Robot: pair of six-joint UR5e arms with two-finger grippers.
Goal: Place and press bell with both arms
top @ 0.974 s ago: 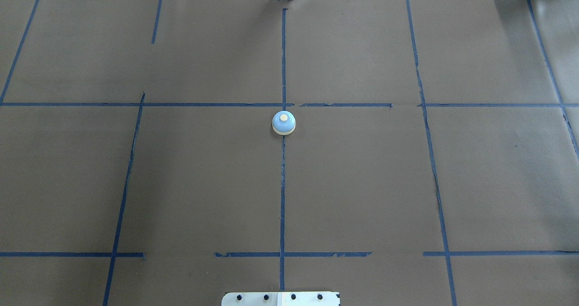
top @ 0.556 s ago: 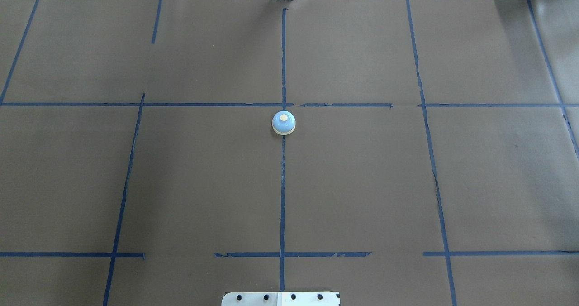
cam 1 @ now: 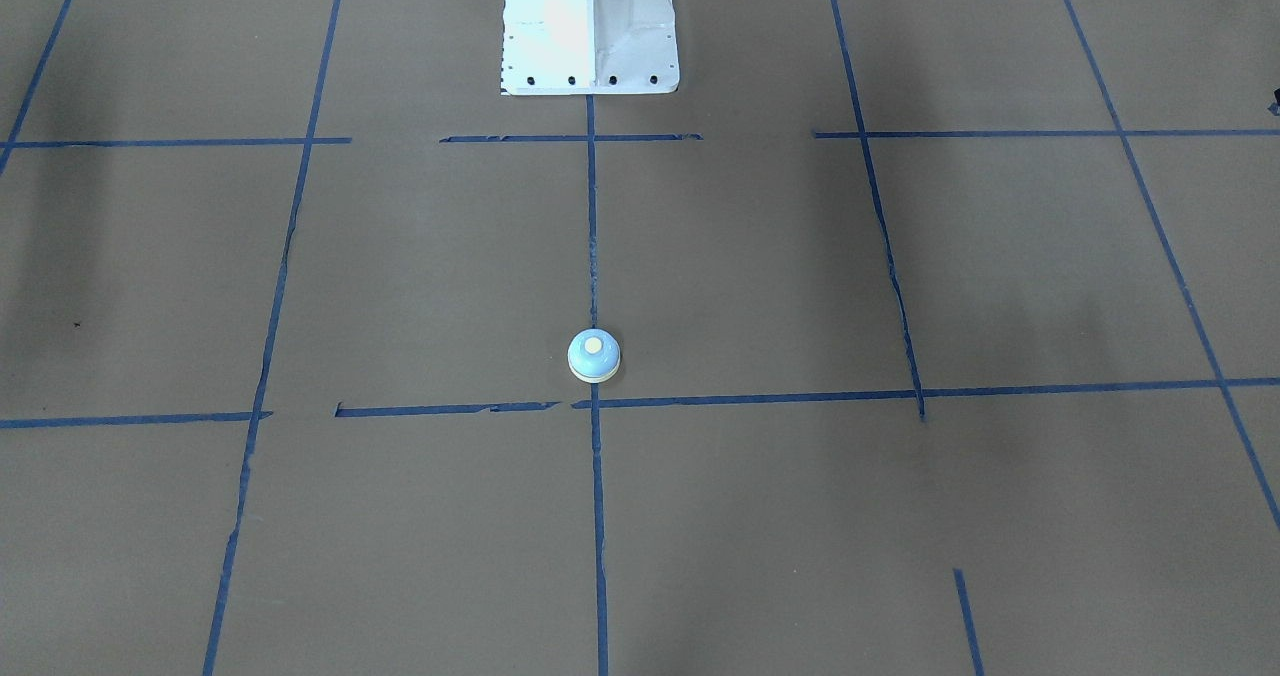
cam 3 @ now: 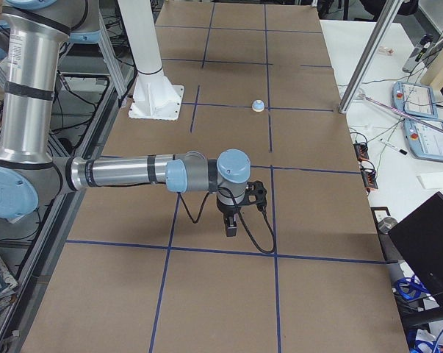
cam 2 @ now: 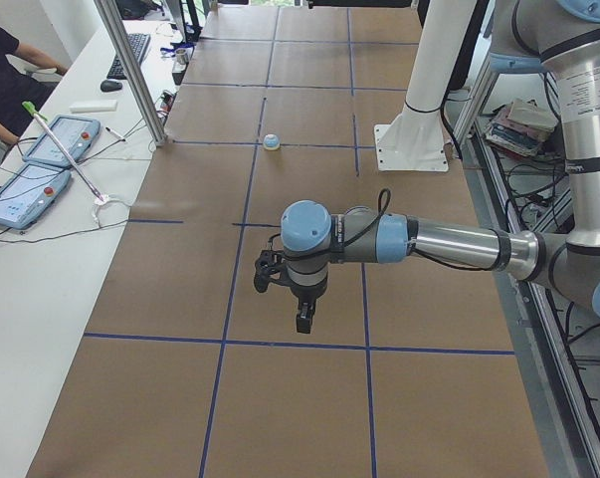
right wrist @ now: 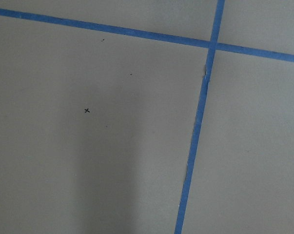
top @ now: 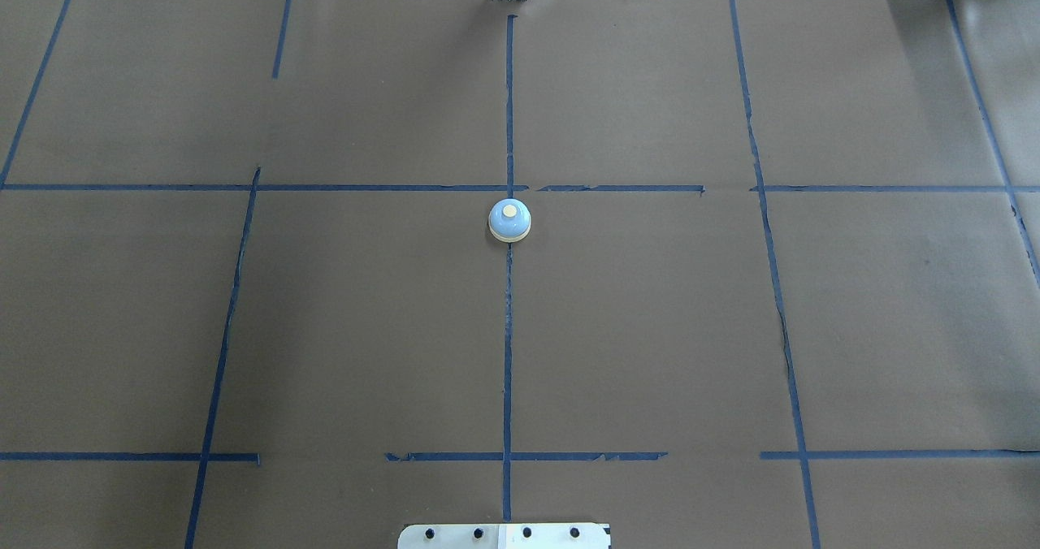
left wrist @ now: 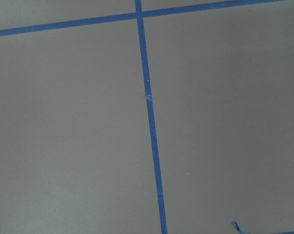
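The small light-blue bell (top: 509, 222) with a cream button stands upright on the brown table, on the centre tape line; it also shows in the front view (cam 1: 594, 355) and the side views (cam 2: 271, 141) (cam 3: 258, 106). Nothing touches it. My left gripper (cam 2: 301, 317) hangs over the table far from the bell, seen only in the exterior left view; I cannot tell whether it is open or shut. My right gripper (cam 3: 232, 224) hangs likewise far from the bell, seen only in the exterior right view; I cannot tell its state. Both wrist views show only table and blue tape.
The white pedestal base (cam 1: 590, 26) stands at the robot's edge of the table. A metal post (cam 2: 130, 70) rises at the far edge. Tablets (cam 2: 56, 139) and an operator (cam 2: 1, 80) are at the side bench. A laptop (cam 3: 427, 243) sits off the table.
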